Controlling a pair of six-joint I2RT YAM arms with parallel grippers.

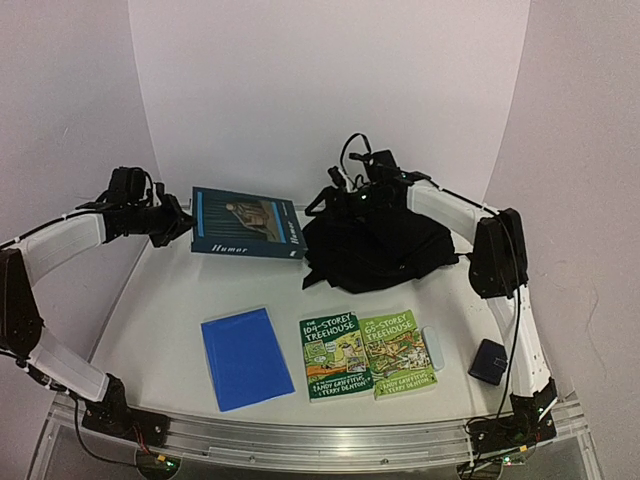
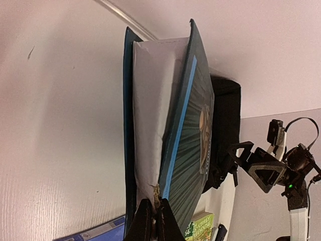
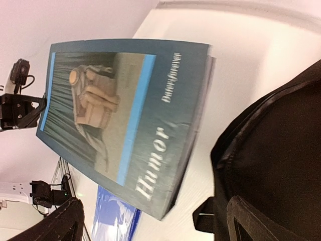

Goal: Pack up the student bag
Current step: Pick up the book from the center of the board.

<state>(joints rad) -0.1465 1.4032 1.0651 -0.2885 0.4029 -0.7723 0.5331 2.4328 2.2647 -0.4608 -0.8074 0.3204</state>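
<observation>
The student bag (image 1: 380, 248) is a black fabric backpack bunched in a mound at the back right of the table. My right gripper (image 1: 347, 194) hovers at its raised top left edge. In the right wrist view its jaws stand wide apart (image 3: 155, 228), with one finger (image 3: 256, 221) over the bag's fabric (image 3: 281, 150) and a strap loop beside it. My left gripper (image 1: 176, 222) is shut on the left end of a dark teal book titled "Humor" (image 1: 248, 223) and holds it in the air left of the bag. The left wrist view shows the fingers (image 2: 143, 223) pinching the book (image 2: 190, 125).
On the table lie a blue notebook (image 1: 245, 357), two green "Treehouse" books (image 1: 337, 355) (image 1: 398, 352), a small white object (image 1: 432, 347) and a dark-blue pouch (image 1: 489, 360). White walls close in the back and both sides.
</observation>
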